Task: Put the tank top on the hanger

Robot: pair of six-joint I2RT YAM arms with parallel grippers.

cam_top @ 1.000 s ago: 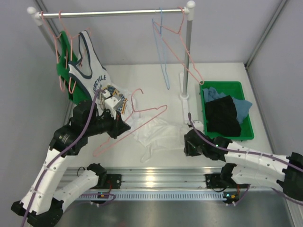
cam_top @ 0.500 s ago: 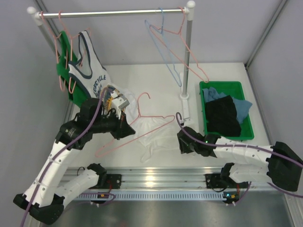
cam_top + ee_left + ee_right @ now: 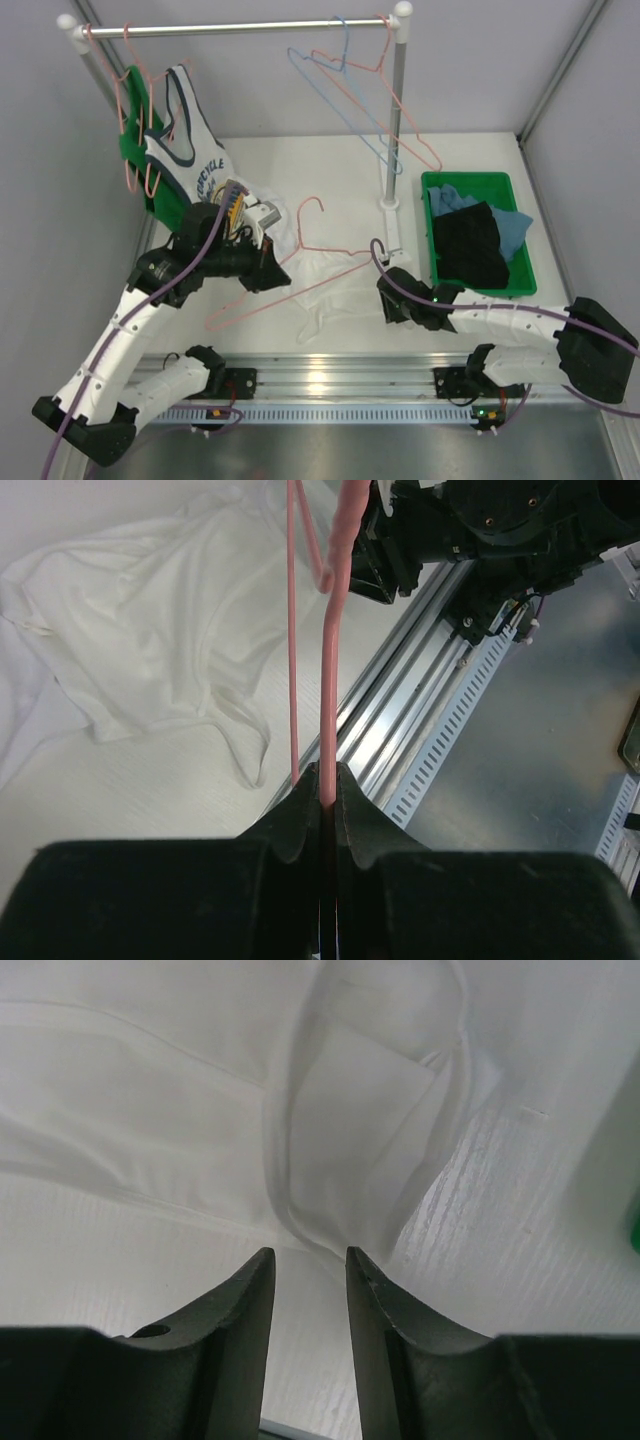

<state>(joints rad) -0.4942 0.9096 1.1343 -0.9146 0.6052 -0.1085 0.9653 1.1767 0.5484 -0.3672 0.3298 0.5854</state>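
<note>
Top external: you're at the pickup step. The hanger is held, the garment isn't yet.
Left hand [image 3: 268, 272]: clenched on the hanger [image 3: 320, 279]. The left wrist view shows the pink wire pinched between the jaws, with the rest of the frame running out ahead of the fingers.
Right hand [image 3: 388, 300]: released, jaws parted, nothing between them.
Tank top [image 3: 330, 296]: crumpled on the tabletop [image 3: 480, 155], straight ahead of the right hand and below the wire the left hand carries. None of it is on the hanger.
Right wrist view: a raised fold of white fabric sits just ahead of the fingertips [image 3: 255, 1270], roughly in line with the gap.
Step, my read: lining up a pinch on the fabric, ahead of threading.
Next move: ease the right hand forward onto that fold and close on one layer if you can. Lift enough to open the neck or an armhole towards the hanger's near arm, and keep the left hand steady.
Hidden: you can't tell whether that fold is strap, hem or neckline, since it's all white. The right hand's fingers are masked by its own wrist from above. The hook is cut off at the top of the left wrist view. Can't tell if the wire's far end touches the fabric.
</note>
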